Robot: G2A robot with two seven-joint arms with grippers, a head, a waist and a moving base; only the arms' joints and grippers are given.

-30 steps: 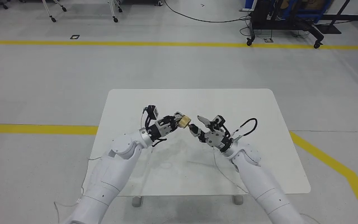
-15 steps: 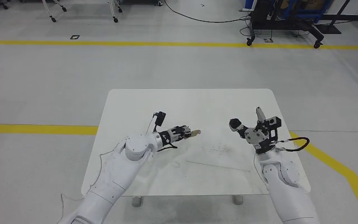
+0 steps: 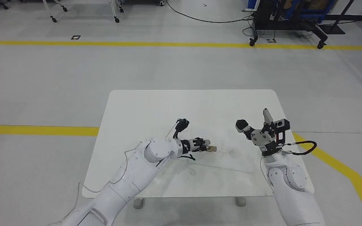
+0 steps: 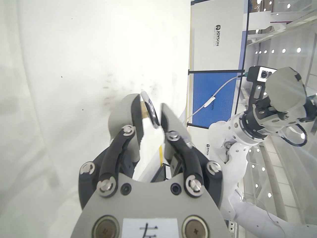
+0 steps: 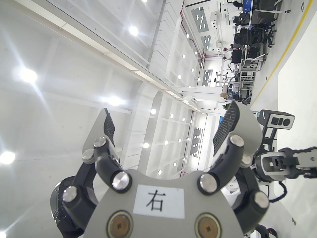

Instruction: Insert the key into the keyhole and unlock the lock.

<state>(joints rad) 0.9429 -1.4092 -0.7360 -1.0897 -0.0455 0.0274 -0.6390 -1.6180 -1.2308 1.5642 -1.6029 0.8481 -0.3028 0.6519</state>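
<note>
A small brass padlock (image 3: 211, 148) with a silver shackle (image 4: 149, 110) sits low over the white table (image 3: 169, 107), just right of its middle. My left gripper (image 3: 205, 144) is starting to open around it; in the left wrist view the shackle stands slanted between the two fingers (image 4: 135, 117). The lock's brass body is mostly hidden behind one finger. My right gripper (image 3: 254, 121) is held up above the table's right side, well apart from the lock. It is open, with nothing between its ribbed pads (image 5: 224, 127), and points up towards the ceiling.
Faint dark scuff marks (image 4: 111, 92) mark the tabletop near the lock. A black cable (image 3: 300, 148) loops off the right forearm near the table's right edge. Yellow floor lines (image 3: 45, 130) run past both sides of the table.
The left arm has carried the padlock rightward and down to the table. The right gripper has pulled away from the lock to the right, risen and opened.
</note>
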